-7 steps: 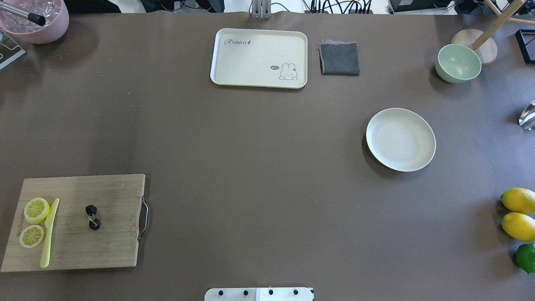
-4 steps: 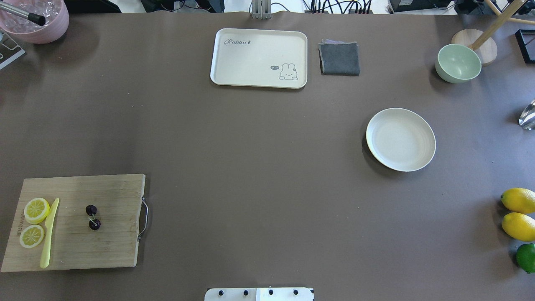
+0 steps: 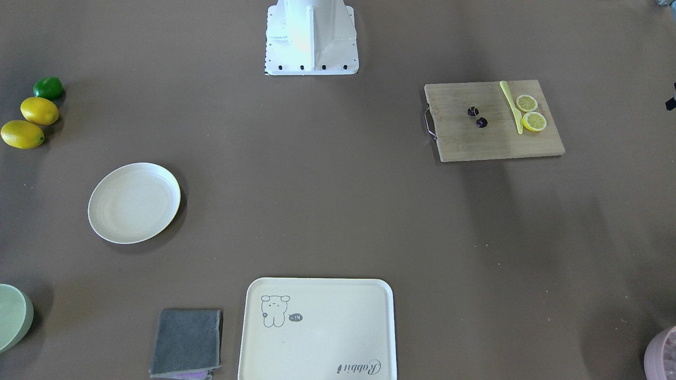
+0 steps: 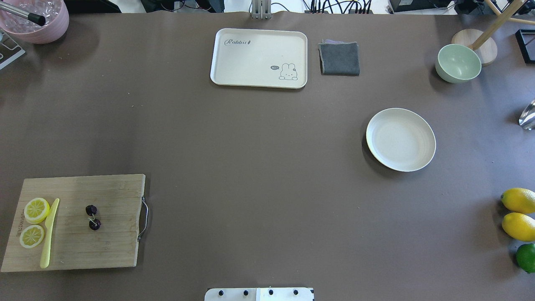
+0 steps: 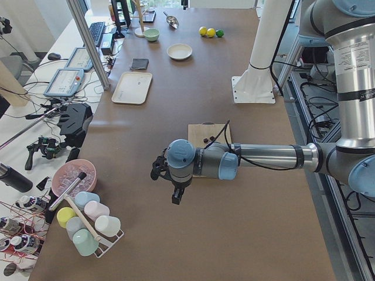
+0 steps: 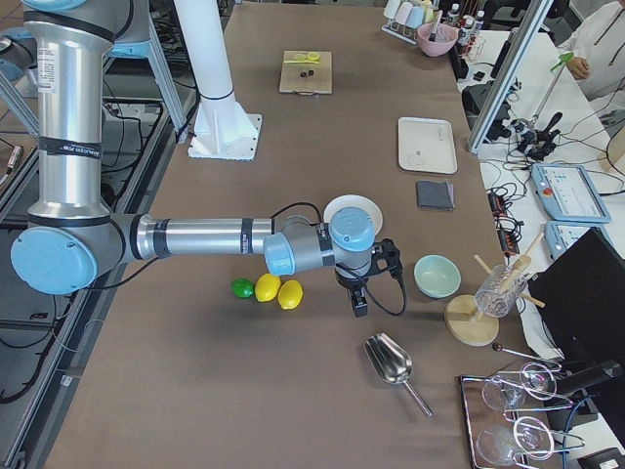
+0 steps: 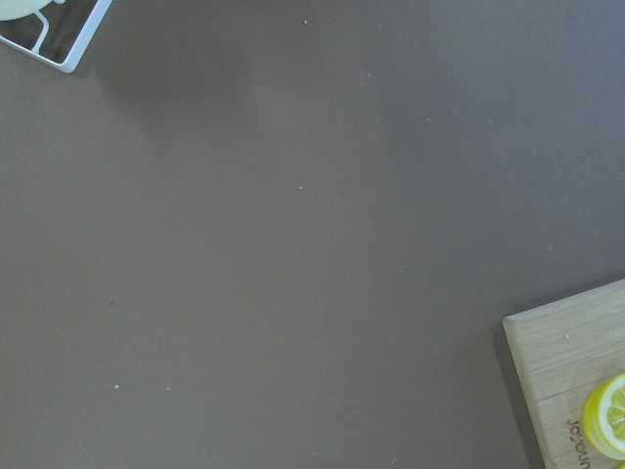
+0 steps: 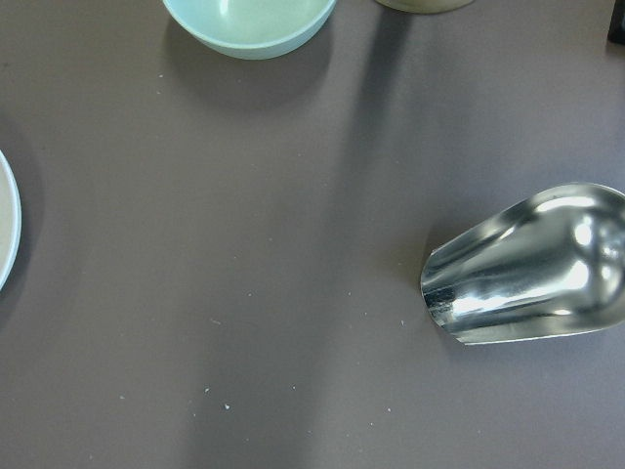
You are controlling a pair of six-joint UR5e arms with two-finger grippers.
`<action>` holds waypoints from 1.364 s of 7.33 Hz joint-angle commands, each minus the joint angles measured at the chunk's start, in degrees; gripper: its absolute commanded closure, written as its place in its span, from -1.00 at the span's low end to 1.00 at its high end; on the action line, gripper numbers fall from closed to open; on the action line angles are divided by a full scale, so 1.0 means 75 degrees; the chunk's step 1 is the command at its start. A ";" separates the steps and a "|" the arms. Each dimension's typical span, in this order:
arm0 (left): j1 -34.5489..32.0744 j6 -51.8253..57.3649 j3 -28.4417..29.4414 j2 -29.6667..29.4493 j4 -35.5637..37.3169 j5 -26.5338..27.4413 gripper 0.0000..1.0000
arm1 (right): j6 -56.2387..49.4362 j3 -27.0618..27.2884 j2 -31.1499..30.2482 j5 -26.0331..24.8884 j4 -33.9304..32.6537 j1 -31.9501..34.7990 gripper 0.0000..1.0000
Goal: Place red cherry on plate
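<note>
The red cherry (image 4: pixel 92 217), a pair of tiny dark cherries on one stem, lies on the wooden cutting board (image 4: pixel 113 246) at the near left; it also shows in the front view (image 3: pixel 477 117). The cream plate (image 4: pixel 400 139) sits bare at the right of the table (image 3: pixel 134 202). Neither gripper appears in the overhead view. My left gripper (image 5: pixel 177 196) hangs over bare table past the board's outer end; my right gripper (image 6: pixel 359 303) hangs beyond the plate, near the green bowl. Both show only in side views, so I cannot tell whether they are open or shut.
On the board lie two lemon slices (image 4: pixel 36 210) and a yellow knife (image 4: pixel 49 234). A rabbit tray (image 4: pixel 259 58) and grey cloth (image 4: pixel 339 58) are at the back, a green bowl (image 4: pixel 458 63) back right. Lemons and a lime (image 4: pixel 524 254) and a metal scoop (image 8: pixel 532 269) lie at the right.
</note>
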 commanded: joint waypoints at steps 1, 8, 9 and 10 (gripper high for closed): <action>0.0039 0.0003 0.0054 -0.0024 0.0000 0.0048 -0.95 | 0.0046 -0.0002 -0.0162 0.0109 0.0105 -0.0016 -1.00; 0.0097 -0.0031 -0.0076 -0.0127 -0.0012 0.0963 -0.95 | -0.0059 -0.0190 -0.0337 0.0940 0.0420 -0.0028 -1.00; 0.0098 -0.0020 -0.0097 -0.0083 -0.0035 0.0916 -0.95 | 0.0022 -0.0190 -0.0337 0.0930 0.0502 -0.0028 -1.00; 0.0098 -0.0008 -0.0155 -0.0094 -0.0058 0.0904 -0.95 | 0.0023 -0.0190 -0.0302 0.0860 0.0492 -0.0063 -1.00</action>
